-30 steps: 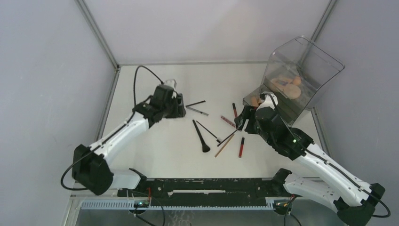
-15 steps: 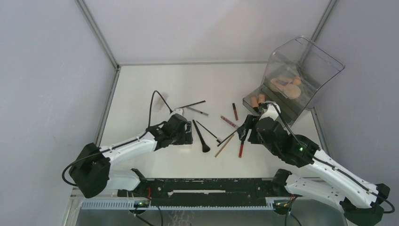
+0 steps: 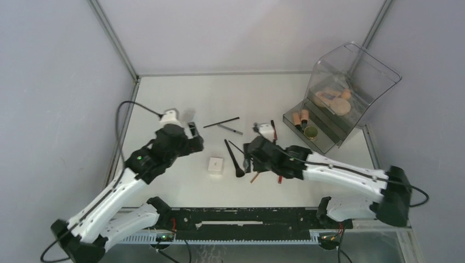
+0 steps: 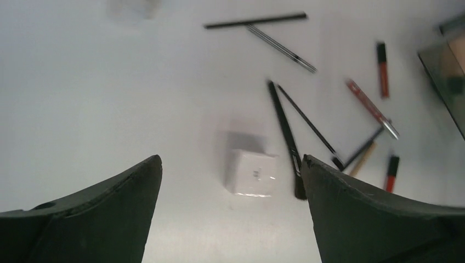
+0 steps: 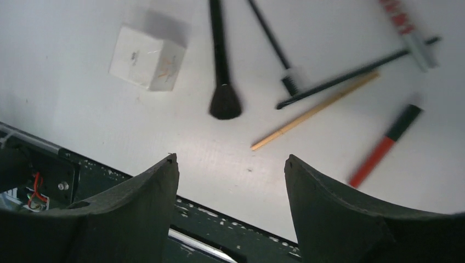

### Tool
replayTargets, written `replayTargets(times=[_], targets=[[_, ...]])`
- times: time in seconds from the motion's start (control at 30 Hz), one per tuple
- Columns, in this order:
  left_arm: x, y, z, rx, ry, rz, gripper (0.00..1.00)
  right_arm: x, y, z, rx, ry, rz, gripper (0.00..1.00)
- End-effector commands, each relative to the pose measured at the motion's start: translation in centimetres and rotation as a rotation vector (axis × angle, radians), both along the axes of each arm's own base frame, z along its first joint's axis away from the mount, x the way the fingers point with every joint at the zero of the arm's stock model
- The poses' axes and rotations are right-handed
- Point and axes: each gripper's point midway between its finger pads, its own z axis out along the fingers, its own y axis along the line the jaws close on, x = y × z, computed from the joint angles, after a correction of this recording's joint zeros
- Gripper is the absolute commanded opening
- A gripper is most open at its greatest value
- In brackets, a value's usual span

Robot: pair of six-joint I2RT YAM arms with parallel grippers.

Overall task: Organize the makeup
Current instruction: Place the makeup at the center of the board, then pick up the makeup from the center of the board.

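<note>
Right wrist view, near fingers: the right gripper (image 5: 230, 158) hangs over the smooth white table (image 5: 164, 131), its two black fingers wide apart and empty.
Left fingers: the left gripper (image 4: 230, 159) is also wide and holds nothing, above the matte white cube jar (image 4: 251, 172).
Loose makeup: it lies flat mid-table: a black brush with a fluffy round head (image 5: 222, 71), a thin tan wooden pencil (image 5: 315, 109), a glossy red lip tube with a black cap (image 5: 384, 147).
Risk: I think the thin round sticks can roll from a pinch. The pencil lies just beside a black stick, so one may drag the other.
Far right: the clear smoky plastic organizer box (image 3: 351, 82) holds round beige compacts (image 3: 342, 107).
</note>
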Motion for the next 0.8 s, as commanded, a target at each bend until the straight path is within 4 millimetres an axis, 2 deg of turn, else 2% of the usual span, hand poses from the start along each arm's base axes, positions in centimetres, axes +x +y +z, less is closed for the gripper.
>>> replayTargets(times=[0.0,0.07,0.1,0.2,0.3,0.43,0.5,0.6,0.77], targets=[[-2.1,8.1,1.1,0.109,-0.018,0.184,1.00,-0.2,7.6,1.5,0.058,-0.051,0.124,0.79],[-3.2,10.4,1.6,0.098,-0.047,0.253,1.00,-0.3,10.3,1.1,0.071,-0.052,0.155,0.80],[-3.7,11.7,1.9,0.091,-0.057,0.304,1.00,-0.3,11.8,0.2,0.067,-0.030,0.173,0.81],[-4.9,13.3,2.8,0.059,-0.094,0.366,1.00,1.0,14.5,-0.5,0.052,0.008,0.086,0.80],[-5.6,14.0,3.5,0.055,-0.111,0.402,1.00,1.9,15.4,-2.1,-0.031,0.059,-0.018,0.81],[-5.8,14.3,3.9,0.056,-0.120,0.408,1.00,2.7,16.7,-4.0,-0.059,0.097,-0.108,0.82],[-5.8,14.1,3.8,0.052,-0.114,0.395,1.00,3.0,16.6,-5.1,-0.095,0.126,-0.167,0.82],[-5.6,13.8,3.6,0.049,-0.109,0.385,1.00,3.7,16.0,-5.5,-0.171,0.121,-0.260,0.82],[-5.3,13.6,3.5,0.057,-0.110,0.372,1.00,3.8,16.5,-7.5,-0.235,0.168,-0.262,0.83]])
